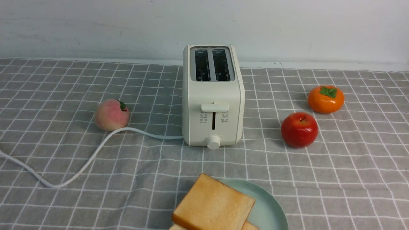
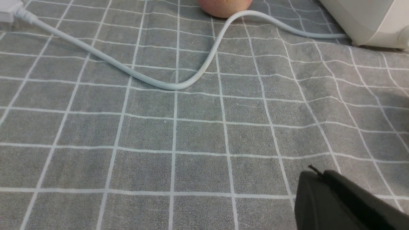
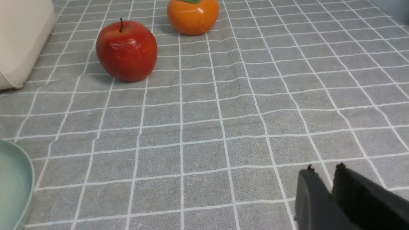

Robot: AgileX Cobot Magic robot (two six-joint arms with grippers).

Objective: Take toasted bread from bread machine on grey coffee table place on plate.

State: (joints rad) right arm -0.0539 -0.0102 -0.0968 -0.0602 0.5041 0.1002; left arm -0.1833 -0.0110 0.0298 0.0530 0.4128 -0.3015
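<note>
The bread machine (image 1: 212, 95) stands upright mid-table on the grey coffee table (image 1: 351, 179); both its slots look empty. Two slices of toasted bread (image 1: 212, 204) lie stacked on the plate (image 1: 271, 207) at the front edge, the lower slice (image 1: 250, 226) mostly covered. Neither gripper shows in the front view. My left gripper (image 2: 319, 172) is shut and empty, low over bare cloth, left of the bread machine (image 2: 374, 22). My right gripper (image 3: 322, 167) is part open, empty, over cloth right of the plate (image 3: 12, 188).
A peach (image 1: 111, 114) sits left of the toaster, with the white cord (image 1: 96, 153) looping past it to the left edge. A red apple (image 1: 299, 129) and an orange persimmon (image 1: 326, 99) sit to the toaster's right. A white wall runs behind the table.
</note>
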